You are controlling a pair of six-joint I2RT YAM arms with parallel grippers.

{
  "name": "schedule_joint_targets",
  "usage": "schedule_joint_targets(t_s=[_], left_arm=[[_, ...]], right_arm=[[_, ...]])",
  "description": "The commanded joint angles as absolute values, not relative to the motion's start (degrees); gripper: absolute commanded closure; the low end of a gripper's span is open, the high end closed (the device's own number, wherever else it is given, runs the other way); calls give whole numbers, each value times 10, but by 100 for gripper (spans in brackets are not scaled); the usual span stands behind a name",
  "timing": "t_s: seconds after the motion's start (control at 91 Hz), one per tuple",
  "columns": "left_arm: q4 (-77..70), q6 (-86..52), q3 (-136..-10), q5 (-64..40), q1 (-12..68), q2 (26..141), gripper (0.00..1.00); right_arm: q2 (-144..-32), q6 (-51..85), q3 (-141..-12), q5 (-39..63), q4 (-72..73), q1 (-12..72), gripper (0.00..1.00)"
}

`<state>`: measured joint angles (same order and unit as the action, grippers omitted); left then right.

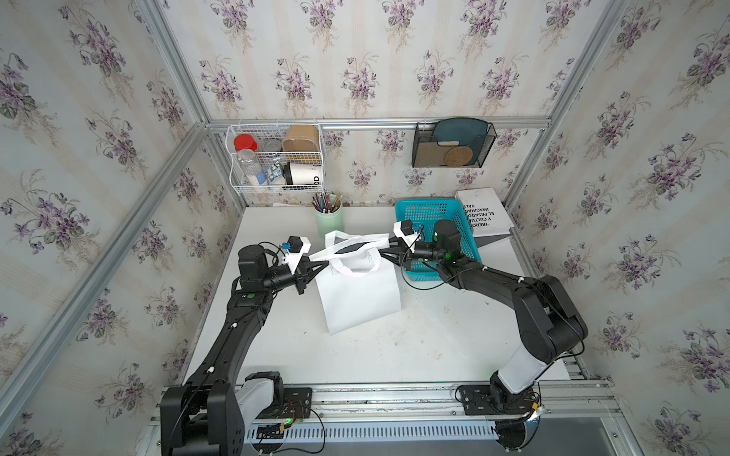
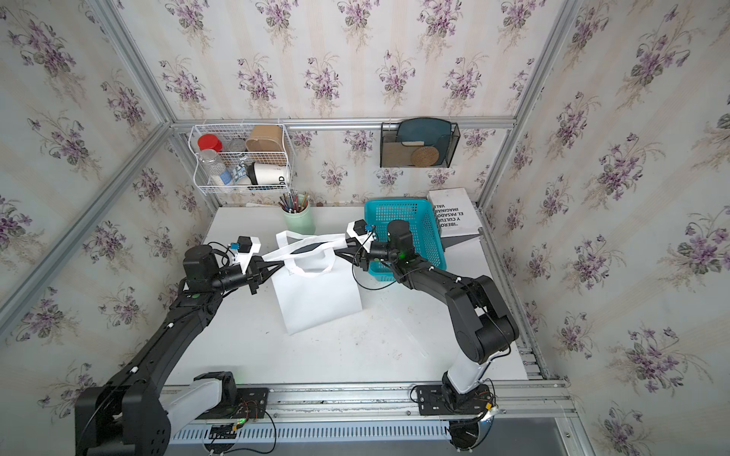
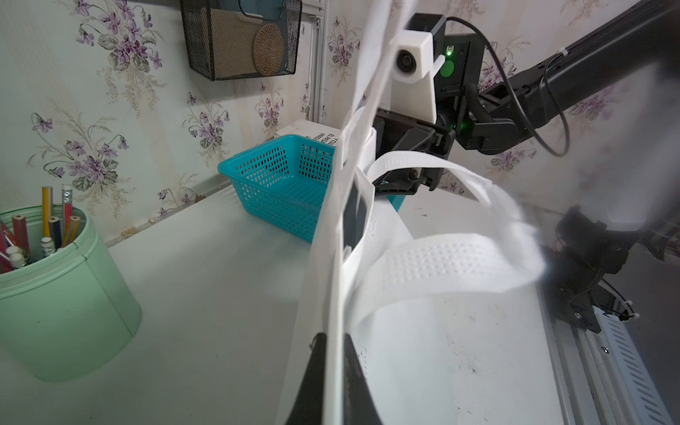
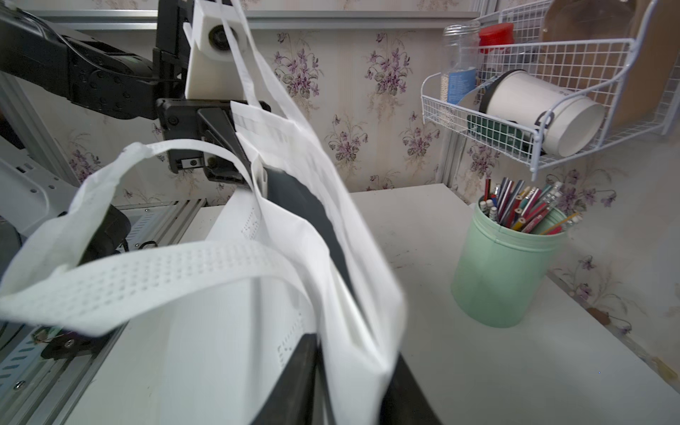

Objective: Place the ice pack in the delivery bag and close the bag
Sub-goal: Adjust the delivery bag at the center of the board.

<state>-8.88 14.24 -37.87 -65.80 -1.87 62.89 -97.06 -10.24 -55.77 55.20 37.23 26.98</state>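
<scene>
Delivery bag [image 1: 357, 300] open; cup [image 1: 329, 225] holds pencils [image 1: 326, 201].

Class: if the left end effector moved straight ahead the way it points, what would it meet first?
The delivery bag, whose rim it grips; beyond that, probably the right end effector facing it, though depth is unclear.

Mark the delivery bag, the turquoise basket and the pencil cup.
delivery bag [image 1: 357, 300]: in a top view, white front panel.
basket [image 1: 430, 211]: in a top view, far perforated wall.
pencil cup [image 1: 329, 221]: in a top view, green side wall.
</scene>
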Motion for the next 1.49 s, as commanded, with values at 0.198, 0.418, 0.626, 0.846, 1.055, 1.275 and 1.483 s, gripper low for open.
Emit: schedule_joint_targets(t_s=[0.198, 0.418, 0.626, 0.846, 1.055, 1.275, 1.483], left_arm=[[-49, 183, -395, -698, -20, 635, 100], [82, 321, -427, -698, -20, 625, 100], [114, 362, -434, -695, -19, 611, 100], [113, 368, -440, -691, -19, 617, 100], [79, 326, -445, -688, -19, 629, 100], [82, 318, -440, -688, -19, 618, 100], [82, 317, -439, -691, -19, 613, 100]], right_arm=[[-970, -98, -556, 603, 402, 272, 50], [-932, -201, -569, 558, 269, 262, 31], [-834, -282, -553, 510, 167, 228, 24], [-742, -338, -596, 481, 65, 227, 27], [-802, -518, -757, 408, -173, 387, 55], [-881, -585, -829, 305, -200, 455, 54], [-929, -620, -877, 265, -212, 468, 47]])
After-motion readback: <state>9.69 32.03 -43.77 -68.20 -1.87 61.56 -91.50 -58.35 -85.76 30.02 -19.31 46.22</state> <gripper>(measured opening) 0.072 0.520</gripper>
